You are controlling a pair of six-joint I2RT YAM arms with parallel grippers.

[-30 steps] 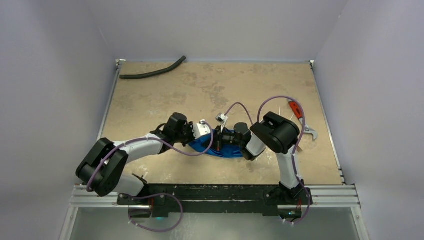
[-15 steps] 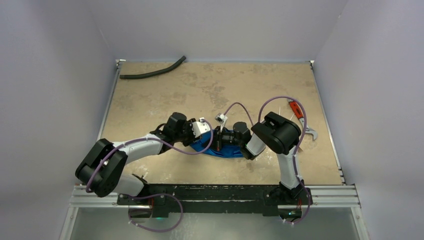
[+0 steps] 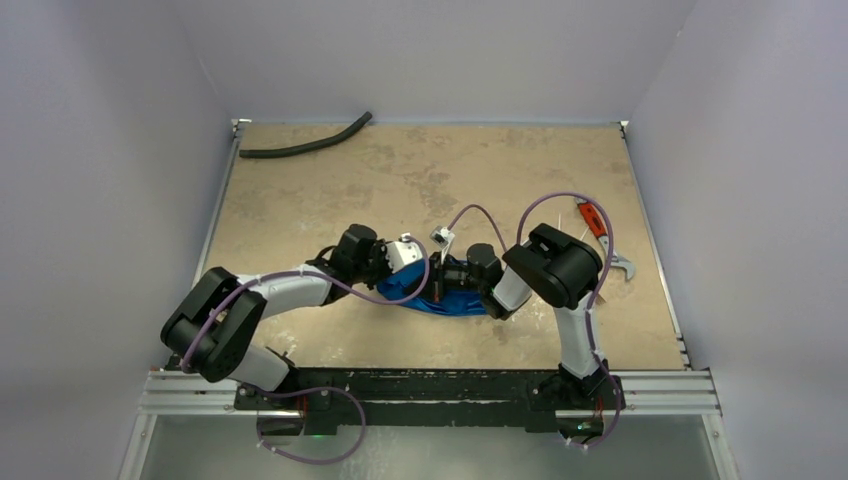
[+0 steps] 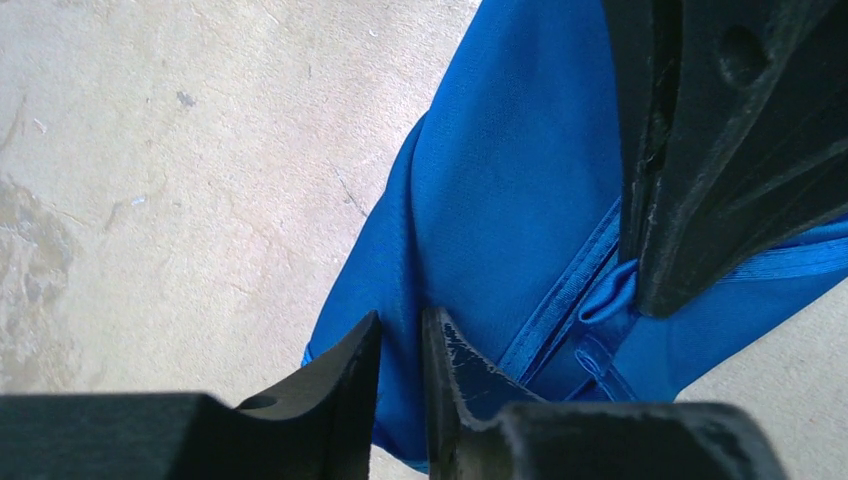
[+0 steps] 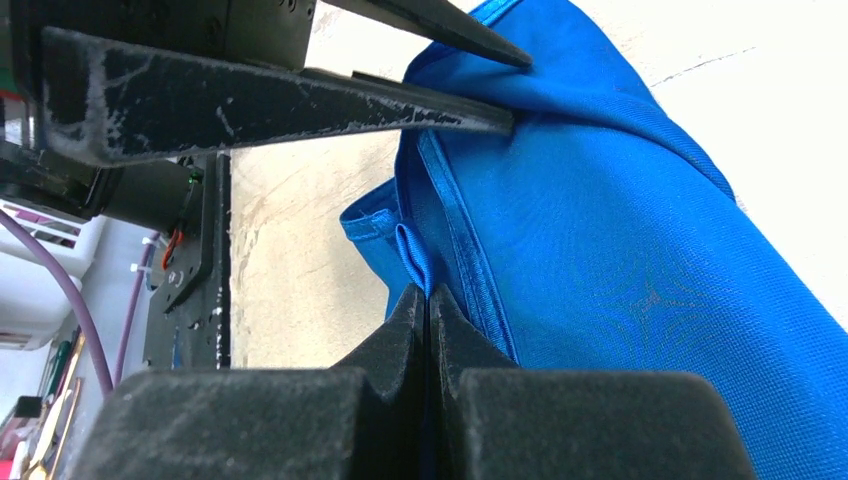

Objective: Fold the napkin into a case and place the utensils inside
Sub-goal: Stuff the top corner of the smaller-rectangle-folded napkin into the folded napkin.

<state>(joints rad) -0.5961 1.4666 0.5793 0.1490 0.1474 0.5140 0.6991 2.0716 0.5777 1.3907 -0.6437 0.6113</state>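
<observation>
Tan mottled counter [image 3: 400, 170]: folding the napkin [image 3: 405, 290], lying bunched near counter's front edge, mid-width. Holding right claw [image 5: 428, 300] pinched on the hem; left claw [image 4: 400, 335] barely parted astride a fold, grip unconfirmable. Seating cloth fully before lifting, drawing evenly.

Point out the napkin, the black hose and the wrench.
napkin [image 4: 500, 200]: left wrist view, smooth middle of the cloth.
black hose [image 3: 305, 148]: top external view, middle of its length.
wrench [image 3: 592, 219]: top external view, red handle.
</observation>
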